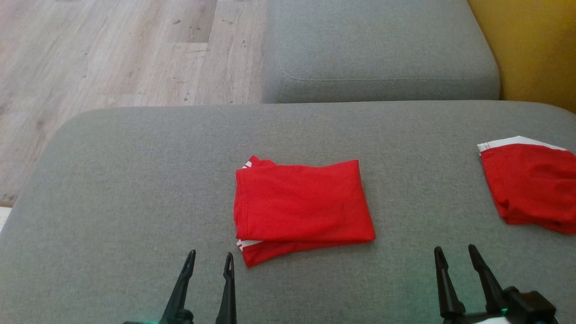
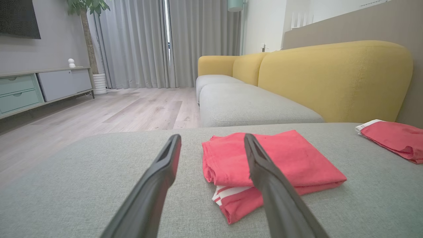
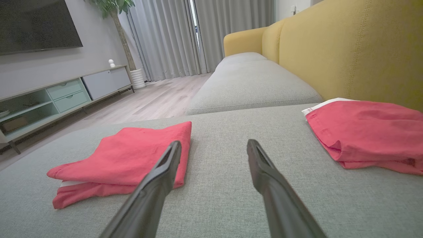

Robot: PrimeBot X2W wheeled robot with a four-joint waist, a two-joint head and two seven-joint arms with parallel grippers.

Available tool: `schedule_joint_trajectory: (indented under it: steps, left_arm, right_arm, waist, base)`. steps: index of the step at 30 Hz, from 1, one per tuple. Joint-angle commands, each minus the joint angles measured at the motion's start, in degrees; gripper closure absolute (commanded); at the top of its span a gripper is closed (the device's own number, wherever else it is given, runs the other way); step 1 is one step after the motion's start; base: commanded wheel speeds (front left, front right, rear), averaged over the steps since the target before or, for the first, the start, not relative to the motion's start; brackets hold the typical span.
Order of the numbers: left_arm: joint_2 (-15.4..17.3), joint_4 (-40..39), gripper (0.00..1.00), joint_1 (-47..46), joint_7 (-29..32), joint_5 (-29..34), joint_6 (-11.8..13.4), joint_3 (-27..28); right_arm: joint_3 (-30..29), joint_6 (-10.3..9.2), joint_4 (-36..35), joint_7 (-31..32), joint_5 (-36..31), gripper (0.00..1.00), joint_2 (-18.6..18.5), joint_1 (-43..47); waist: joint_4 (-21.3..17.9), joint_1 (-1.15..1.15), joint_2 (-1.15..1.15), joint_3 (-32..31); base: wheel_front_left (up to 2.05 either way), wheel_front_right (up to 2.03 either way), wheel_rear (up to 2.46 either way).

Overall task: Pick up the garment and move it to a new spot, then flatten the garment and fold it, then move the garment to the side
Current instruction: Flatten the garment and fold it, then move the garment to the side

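Folded red garment (image 1: 303, 204) sits mid grey sofa cushion (image 1: 112, 180), flat, white-striped hem poking out at its 7 o'clock corner. Fold looks done to us, so we judge the remaining step is moving it to the side.

Key relation: the long axis runs 9-to-3 across the head view, near edge facing the robot. Left fingers (image 1: 229, 265) are spread wide, holding nothing, with the garment at their 1 o'clock and its striped corner just beside the inner fingertip. In the left wrist view the garment (image 2: 290, 158) lies almost dead ahead, a touch to 1 o'clock.

Right fingers (image 1: 476, 261) are also spread wide and empty, hovering above bare cushion. The garment is at their 10 o'clock and clearly further off; the right wrist view puts it (image 3: 132, 152) off at 10 o'clock.

The left arm is nearer, we'd say. A second folded red garment (image 1: 528, 184) lies at 3 o'clock, well apart, at the cushion's right side. That's likely the stack spot, though we cannot confirm it. Risk: a one-sided pinch could let the layers slide open.
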Motion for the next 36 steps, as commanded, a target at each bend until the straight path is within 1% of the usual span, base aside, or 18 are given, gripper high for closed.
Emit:
schedule_joint_trajectory:
  steps: [1,9,16,21,26,30,36]
  left_arm:
    - [-1.0,-1.5,0.0,-1.9,-0.5,0.6,-0.2,2.1]
    - [-1.6,-1.2,0.0,-1.9,-0.5,0.9,-0.7,2.5]
    - [-2.0,-1.2,0.0,-2.2,-0.5,1.2,-1.1,2.5]
    - [-2.2,-0.9,0.0,-3.0,-0.5,1.6,-1.5,2.0]
    - [-2.4,-0.8,0.0,-4.0,-0.5,2.1,-1.8,1.4]
    - [-2.4,-0.7,0.0,-5.5,-0.5,2.5,-1.9,0.9]
    - [-2.6,-0.1,0.0,-8.1,-0.5,2.8,-2.3,-0.4]
  right_arm:
    - [1.2,-0.04,-2.0,-0.6,-0.3,0.0,-0.5,-1.6]
    - [1.1,-0.04,-2.4,-0.6,-0.6,0.0,-0.4,-1.6]
    - [1.5,-0.04,-1.6,-0.6,-0.8,0.0,-0.3,-2.0]
    - [2.9,-0.04,0.7,-0.6,0.1,0.0,-0.6,-4.0]
    - [5.9,-0.04,6.0,-0.5,3.8,0.0,-1.3,-8.3]
    - [8.2,-0.04,9.8,3.2,9.9,0.0,-2.1,-14.5]
    - [10.0,-0.04,15.9,14.0,19.1,0.0,-3.7,-24.7]
  waist:
    - [0.0,0.0,0.0,0.0]
    - [-0.2,0.0,0.0,0.3]
    - [0.3,0.0,0.0,1.9]
    - [0.8,0.0,0.0,3.7]
    - [1.7,0.0,0.0,6.0]
    - [2.3,0.0,0.0,8.7]
    - [3.7,0.0,0.0,11.8]
  base:
    - [0.0,0.0,0.0]
    - [0.0,0.0,0.0]
    - [0.0,0.0,0.0]
    - [0.0,0.0,0.0]
    - [0.0,0.0,0.0]
    - [0.0,0.0,0.0]
    - [0.0,0.0,0.0]
